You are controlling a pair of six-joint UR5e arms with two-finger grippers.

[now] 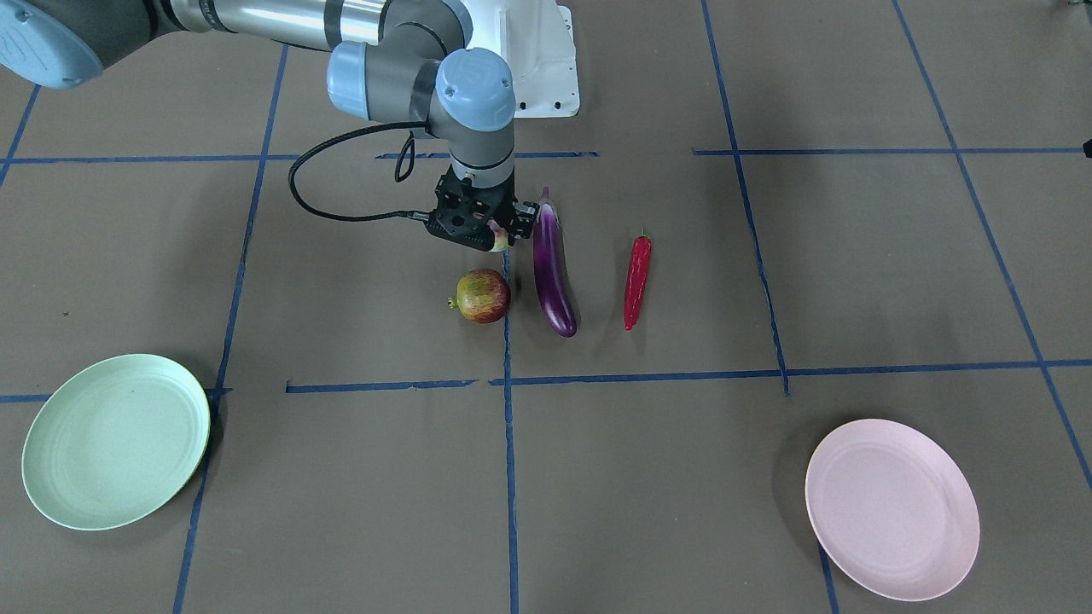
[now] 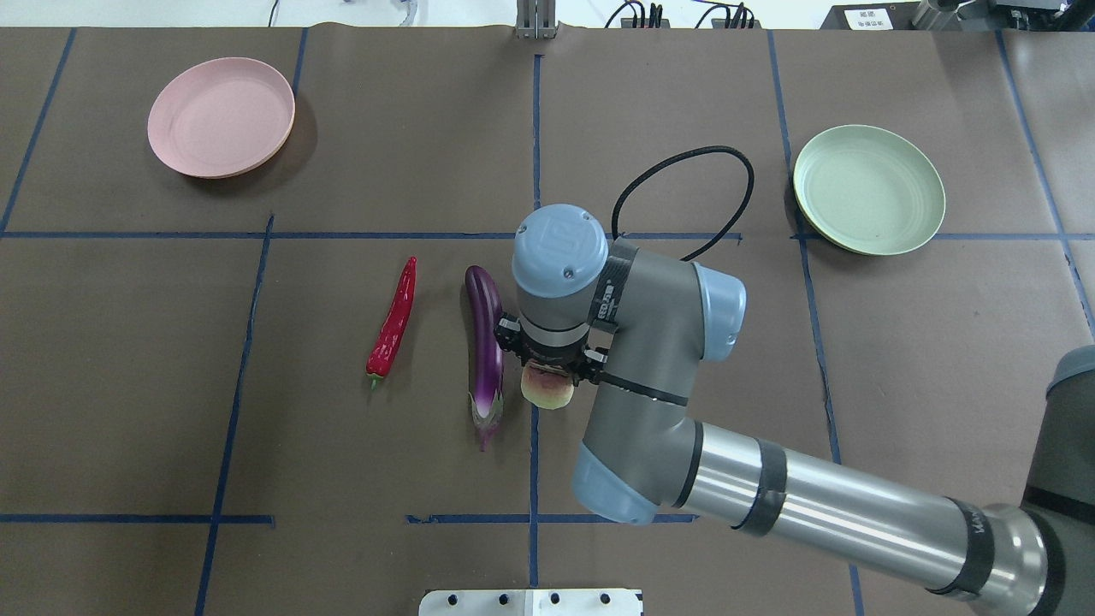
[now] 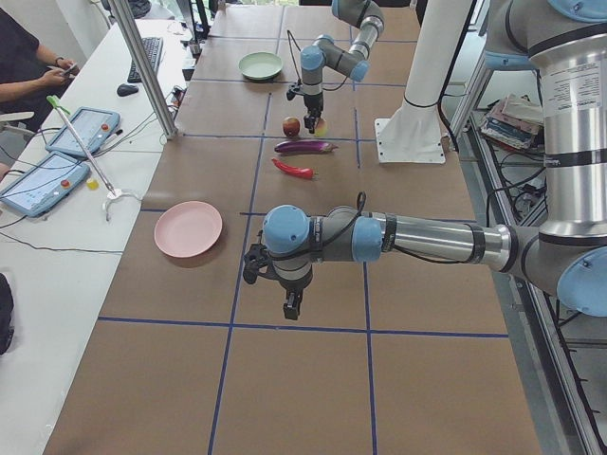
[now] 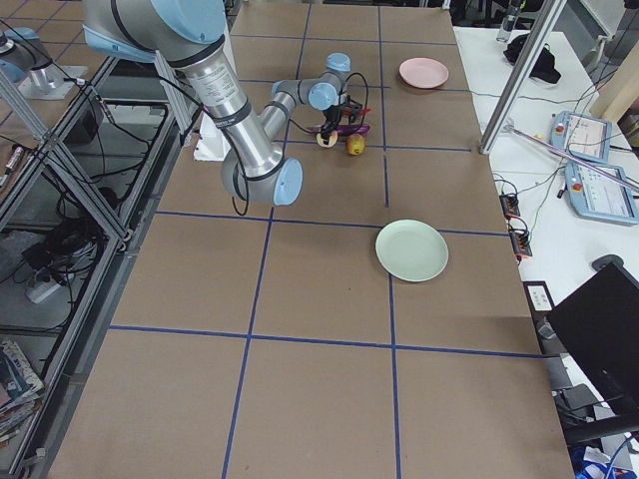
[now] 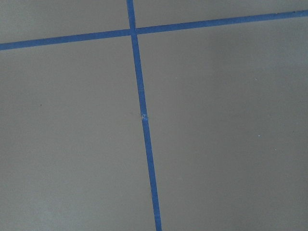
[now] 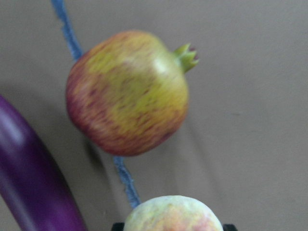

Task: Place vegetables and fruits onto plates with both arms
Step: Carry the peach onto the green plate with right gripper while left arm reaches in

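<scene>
My right gripper (image 1: 493, 237) is shut on the pinkish-yellow peach (image 1: 500, 244), low over the table; the peach also shows in the overhead view (image 2: 547, 389) and the right wrist view (image 6: 173, 214). The pomegranate (image 1: 483, 296) lies just beyond it. The purple eggplant (image 1: 553, 275) lies beside the gripper and the red chili (image 1: 636, 281) past that. The mint green plate (image 1: 115, 442) and the pink plate (image 1: 891, 509) are both empty. My left gripper (image 3: 292, 307) hangs over bare table near the pink plate (image 3: 188, 228); I cannot tell if it is open.
The white base block (image 1: 546, 60) stands behind the right wrist. A black cable (image 2: 684, 201) loops off the right wrist. Blue tape lines (image 5: 143, 120) cross the brown table. A metal post (image 3: 142, 66) and tablets (image 3: 43, 182) stand on the operators' side.
</scene>
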